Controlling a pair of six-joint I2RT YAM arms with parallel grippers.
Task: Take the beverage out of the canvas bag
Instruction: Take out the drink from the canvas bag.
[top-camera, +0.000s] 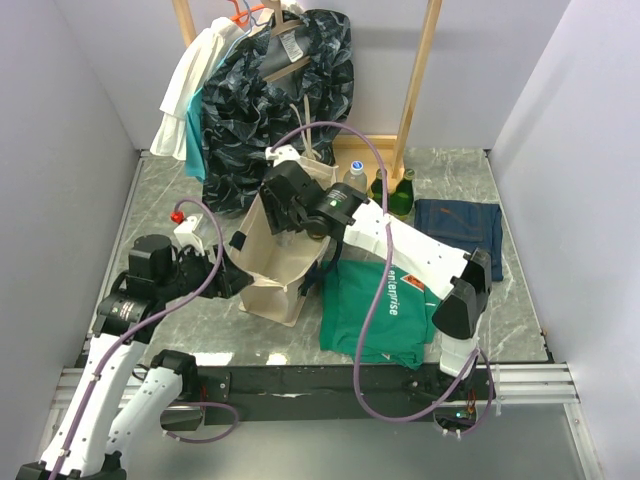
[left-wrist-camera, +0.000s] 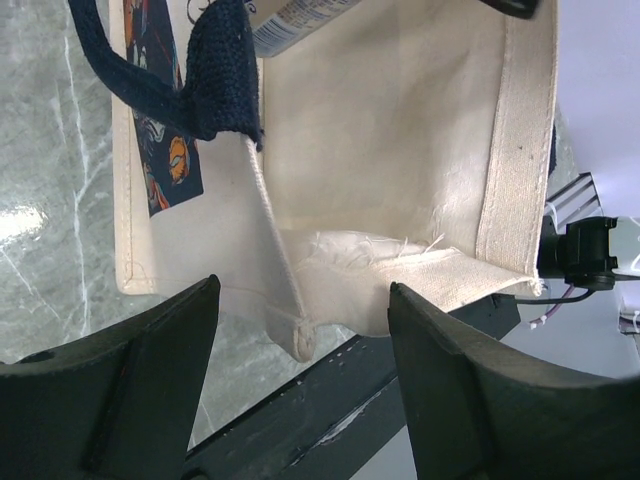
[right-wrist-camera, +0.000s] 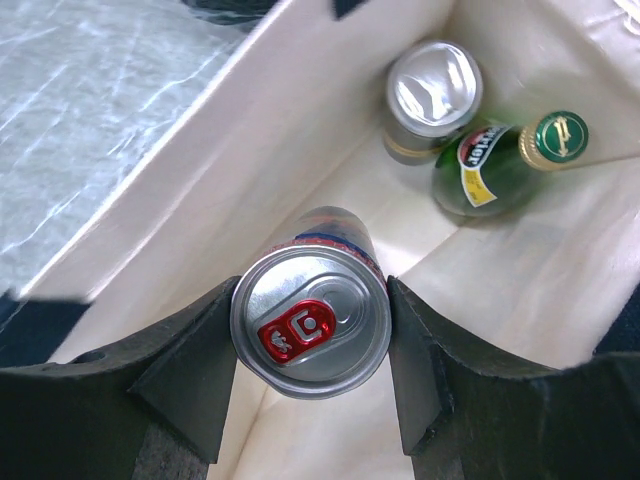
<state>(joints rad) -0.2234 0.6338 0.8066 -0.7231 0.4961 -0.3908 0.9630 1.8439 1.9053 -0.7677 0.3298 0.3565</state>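
**Jaws clamped on a can inside the bag**

Right gripper (right-wrist-camera: 312, 300) reaches down into the canvas bag (top-camera: 270, 290), pinching a red-tabbed can (right-wrist-camera: 312, 340) by its sides, near the bag's wall. Left gripper (left-wrist-camera: 302, 295) sits at the bag's rim, jaws spread wide with a bag corner between them, ungripped.

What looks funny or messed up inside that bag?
The green bottle in the canvas bag stands upright, while the silver-topped can beside it and the red-tabbed can both show their tops. Loose threads fray from one of the bag's inner seams. Nothing looks spilled.
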